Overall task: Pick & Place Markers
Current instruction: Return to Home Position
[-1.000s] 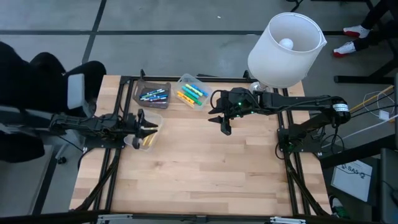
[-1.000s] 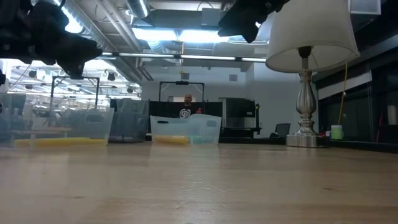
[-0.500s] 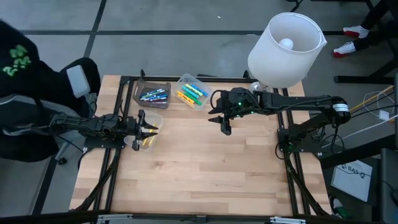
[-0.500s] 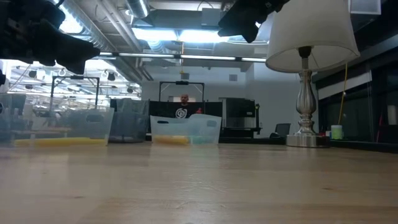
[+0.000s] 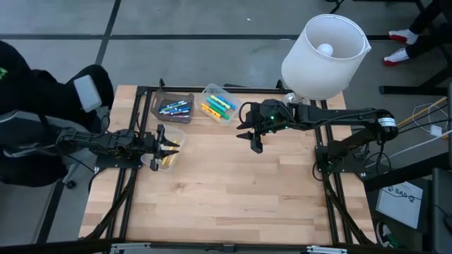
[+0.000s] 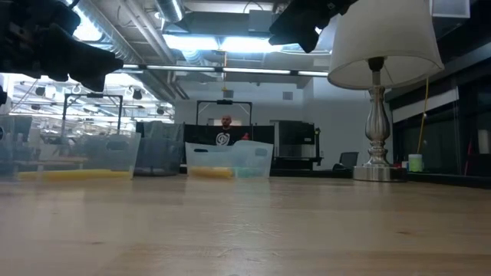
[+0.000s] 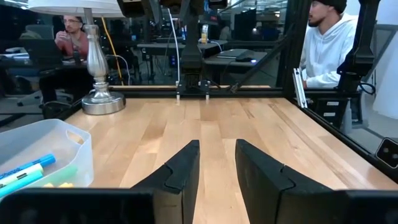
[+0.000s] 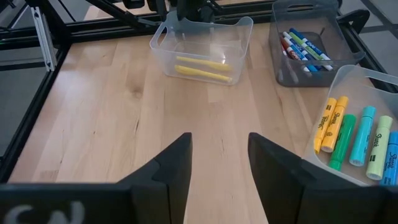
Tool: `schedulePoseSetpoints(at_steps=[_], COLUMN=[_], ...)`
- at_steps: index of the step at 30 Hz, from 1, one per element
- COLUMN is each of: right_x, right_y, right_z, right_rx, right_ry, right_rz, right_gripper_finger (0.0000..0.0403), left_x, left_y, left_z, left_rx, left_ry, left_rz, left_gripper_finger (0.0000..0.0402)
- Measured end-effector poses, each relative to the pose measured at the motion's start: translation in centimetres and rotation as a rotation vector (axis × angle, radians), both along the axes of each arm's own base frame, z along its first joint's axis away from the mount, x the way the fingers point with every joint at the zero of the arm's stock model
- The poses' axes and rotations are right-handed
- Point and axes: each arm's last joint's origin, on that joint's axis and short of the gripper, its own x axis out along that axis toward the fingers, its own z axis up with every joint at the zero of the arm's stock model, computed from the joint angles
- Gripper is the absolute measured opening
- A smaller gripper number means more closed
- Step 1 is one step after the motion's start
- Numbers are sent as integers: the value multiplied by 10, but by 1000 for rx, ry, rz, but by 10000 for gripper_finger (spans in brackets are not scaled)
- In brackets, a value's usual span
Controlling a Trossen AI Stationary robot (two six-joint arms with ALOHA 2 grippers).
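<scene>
Neither arm has moved: my left gripper [image 7: 216, 149] and right gripper [image 8: 219, 142] hang parted, empty; markers [image 8: 341, 140] binned, sorting probably done.

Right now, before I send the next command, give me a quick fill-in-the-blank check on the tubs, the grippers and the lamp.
1. The clear plastic tub below the left gripper holds only ____ markers.
2. The right gripper hangs open over the bare wooden table, holding ____.
3. The lamp with the white shade stands at the table's far edge on the ____ arm's side.

Missing words: yellow; nothing; right.
</scene>
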Motion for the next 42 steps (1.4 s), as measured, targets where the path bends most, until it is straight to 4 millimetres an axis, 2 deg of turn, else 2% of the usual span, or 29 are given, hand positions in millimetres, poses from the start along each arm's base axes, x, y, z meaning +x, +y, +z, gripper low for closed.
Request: schedulePoseSetpoints(at_steps=[24, 26, 29, 35, 39, 42], right_x=[0, -11, -37, -93, -117, -125], right_y=[0, -3, -5, -1, -1, -2], right_z=[0, 1, -4, -45, -62, -66], right_rx=[3, 9, 5, 10, -9, -38], right_ry=[-4, -15, -35, -1, -119, -296], right_rz=[5, 3, -20, -41, -59, -72], right_gripper_finger=[156, 156, 156, 156, 156, 156], left_x=[0, 0, 0, 0, 0, 0], left_y=[1, 1, 1, 1, 1, 1], left_z=[0, 1, 1, 0, 0, 0], left_rx=[0, 0, 0, 0, 0, 0], left_ry=[-5, -5, -5, -5, -5, -5], left_rz=[43, 44, 44, 44, 43, 43], left_gripper_finger=[95, 96, 99, 97, 95, 97])
